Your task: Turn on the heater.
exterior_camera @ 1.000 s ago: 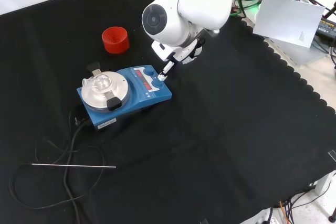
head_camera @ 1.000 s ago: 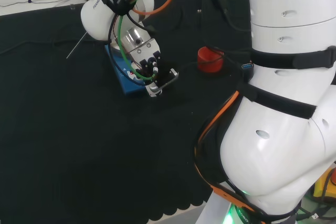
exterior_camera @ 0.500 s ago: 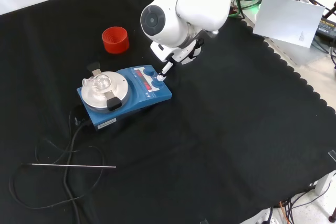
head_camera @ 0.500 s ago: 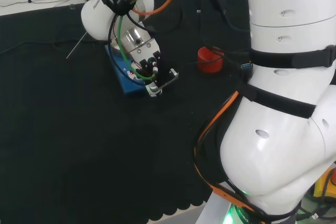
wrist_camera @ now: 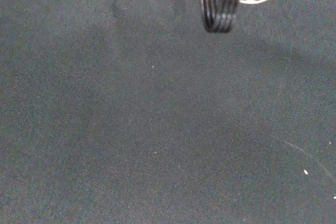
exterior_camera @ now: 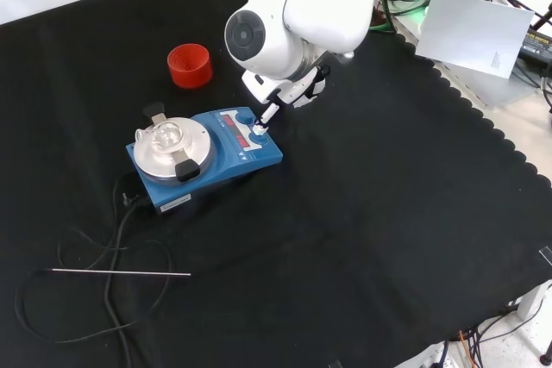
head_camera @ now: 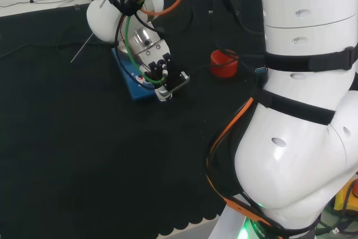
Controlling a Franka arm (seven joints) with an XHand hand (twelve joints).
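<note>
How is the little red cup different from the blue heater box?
The red cup is small and round; the blue heater is bigger, flat and boxy. The red cup stands alone with nothing touching it, while a finger of the robot hand reaches down to the blue heater's front panel. The blue heater has a round silver plate on top and a black cord; the red cup has neither. Both sit on the black cloth.
</note>
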